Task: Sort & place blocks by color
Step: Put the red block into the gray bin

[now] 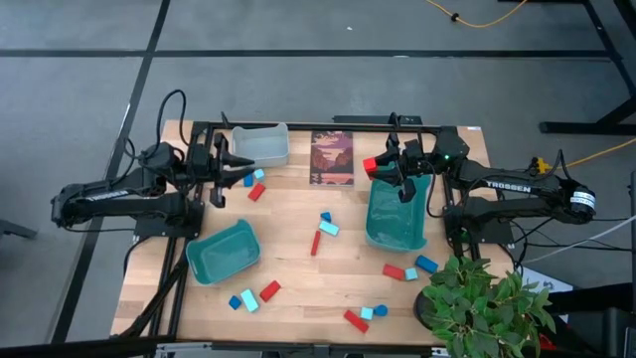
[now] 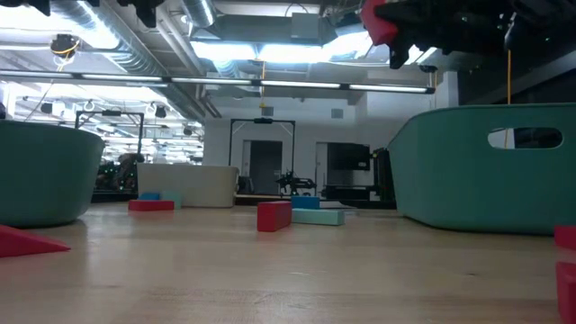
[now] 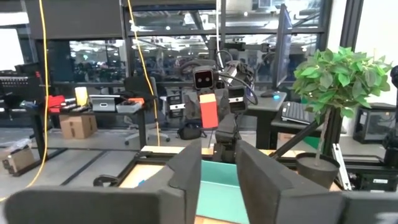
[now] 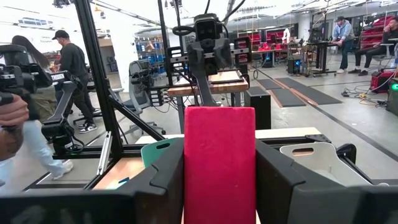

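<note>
The right gripper [image 1: 380, 165] is clamping a red plastic block [image 1: 370, 164] beside the right teal plastic bin [image 1: 397, 231]. The left gripper [image 1: 225, 162] is hanging part-open and empty. Most small coloured blocks [image 1: 328, 228] are lying unsorted on the wooden counter [image 1: 298, 288].

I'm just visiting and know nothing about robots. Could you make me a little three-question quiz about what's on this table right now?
1. True or false: the right gripper holds a red block.
2. Which bin lies under that gripper: A) grey bin, B) right teal bin, C) left teal bin?
3. Fill in: the dark picture card lies between the grey bin and the ____ teal bin.

Key: 1 true; 2 B; 3 right.
</note>
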Robot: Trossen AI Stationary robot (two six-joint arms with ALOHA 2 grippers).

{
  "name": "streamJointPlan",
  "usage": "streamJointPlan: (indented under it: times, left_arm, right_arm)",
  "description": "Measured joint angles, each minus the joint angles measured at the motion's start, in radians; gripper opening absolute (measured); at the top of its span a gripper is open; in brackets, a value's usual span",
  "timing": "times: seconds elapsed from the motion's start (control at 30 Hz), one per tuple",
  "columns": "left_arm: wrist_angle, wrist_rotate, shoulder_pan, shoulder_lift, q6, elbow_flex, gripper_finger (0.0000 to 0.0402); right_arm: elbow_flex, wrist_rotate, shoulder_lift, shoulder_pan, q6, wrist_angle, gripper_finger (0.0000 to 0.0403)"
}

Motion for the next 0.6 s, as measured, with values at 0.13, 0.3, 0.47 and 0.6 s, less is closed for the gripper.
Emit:
streamJointPlan:
  times: [0.13,0.3,0.47,0.6]
  left_arm:
    - [0.000,-0.004,0.000,0.001,-0.007,0.000,0.0123]
    - [0.000,-0.005,0.000,0.001,-0.006,0.000,0.0132]
    - [0.010,-0.022,0.001,0.033,-0.006,0.000,0.0132]
    - [0.060,-0.027,0.001,0.117,-0.011,-0.001,0.0132]
  right_arm:
    - [0.000,0.000,0.000,0.000,0.000,0.000,0.0138]
    - [0.000,0.007,0.000,0.000,0.004,-0.002,0.0138]
    - [0.000,0.105,0.018,0.011,-0.002,0.001,0.0138]
    - [0.000,0.113,0.048,0.013,0.005,0.043,0.0138]
